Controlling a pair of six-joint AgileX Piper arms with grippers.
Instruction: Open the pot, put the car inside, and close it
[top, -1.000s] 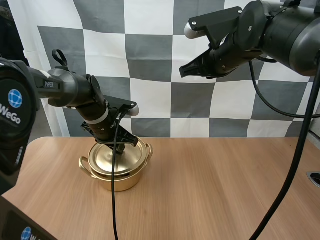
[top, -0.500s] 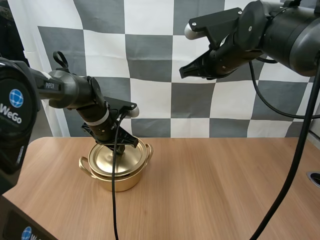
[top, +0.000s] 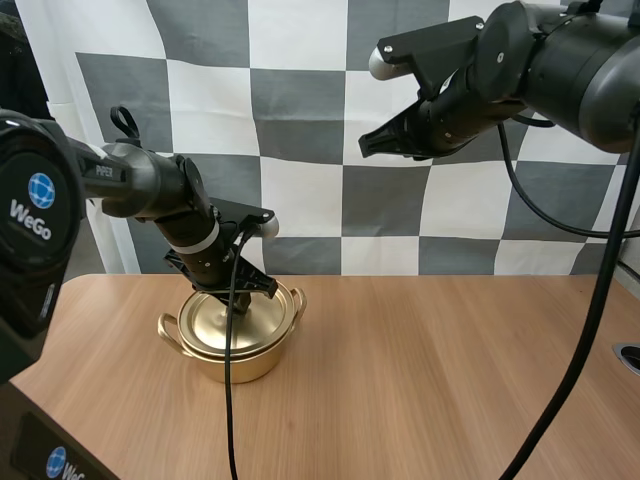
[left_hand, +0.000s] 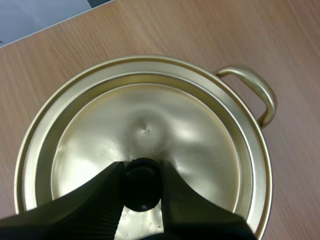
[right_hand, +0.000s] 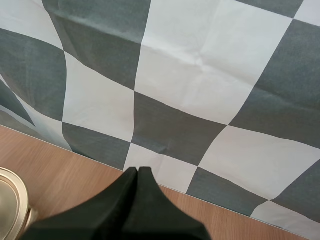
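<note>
While our left gripper (left_hand: 141, 171) is pinching the black knob (left_hand: 141, 187) of the lid (left_hand: 150, 125) between its two fingers, the lid is sitting on the pot (top: 235, 355). The left wrist view is showing the lid's rim covering the pot's rim. The pot is standing on the table (top: 450, 380), toward our left side, and one looped handle (left_hand: 257, 92) is sticking out beside the lid. We are holding the knob at a tilt, over the middle of the lid.

Our right gripper (top: 366, 143) is hanging high above the table, well apart from the pot. Its fingers are lying together as one dark wedge, with nothing between them. In the right wrist view that wedge is pointing toward the far edge of the table, and a sliver of the lid's rim is showing well away from the tips.
</note>
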